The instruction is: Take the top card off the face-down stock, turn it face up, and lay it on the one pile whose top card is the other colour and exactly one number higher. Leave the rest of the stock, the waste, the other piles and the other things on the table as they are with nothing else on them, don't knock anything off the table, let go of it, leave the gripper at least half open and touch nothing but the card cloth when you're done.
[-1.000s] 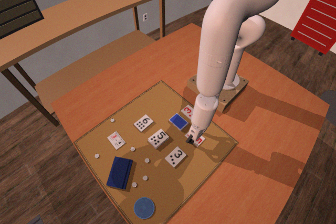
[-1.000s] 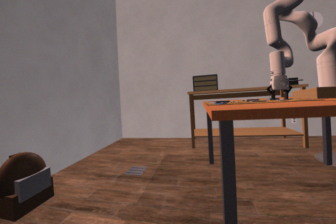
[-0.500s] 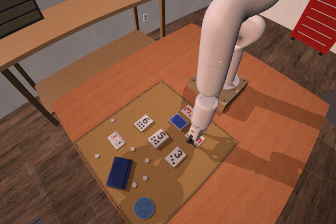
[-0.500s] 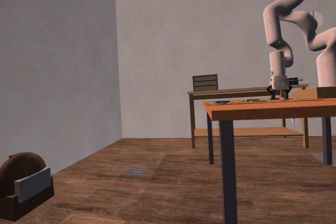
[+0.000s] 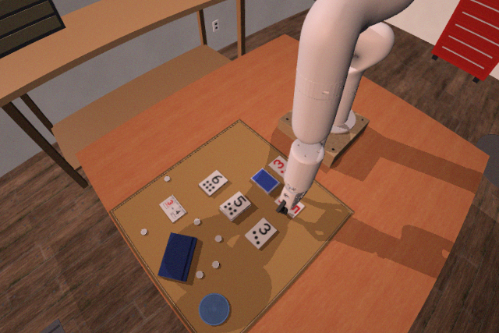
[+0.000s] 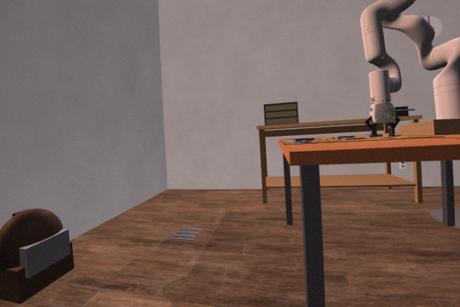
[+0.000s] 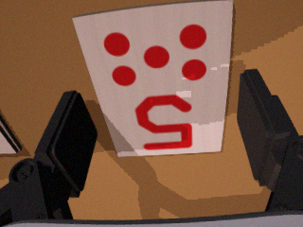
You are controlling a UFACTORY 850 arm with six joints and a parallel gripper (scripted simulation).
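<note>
- White card with red "5" and five red pips (image 7: pixel 158 76): face up, flat on the tan card cloth (image 5: pixel 132 208).
- Black two-finger gripper (image 7: pixel 161 135): spread wide, straddling that card, grasping nothing.
- Blue-backed stock pile (image 5: pixel 264 180): just beside.
- Black-printed piles: "6" (image 5: pixel 212 182), "5" (image 5: pixel 235 205), "3" (image 5: pixel 260 232).

A workshop: red tool cabinet (image 5: pixel 469 26), wooden workbench (image 5: pixel 100 26), drawer unit (image 5: pixel 25 11), plank floor.
</note>
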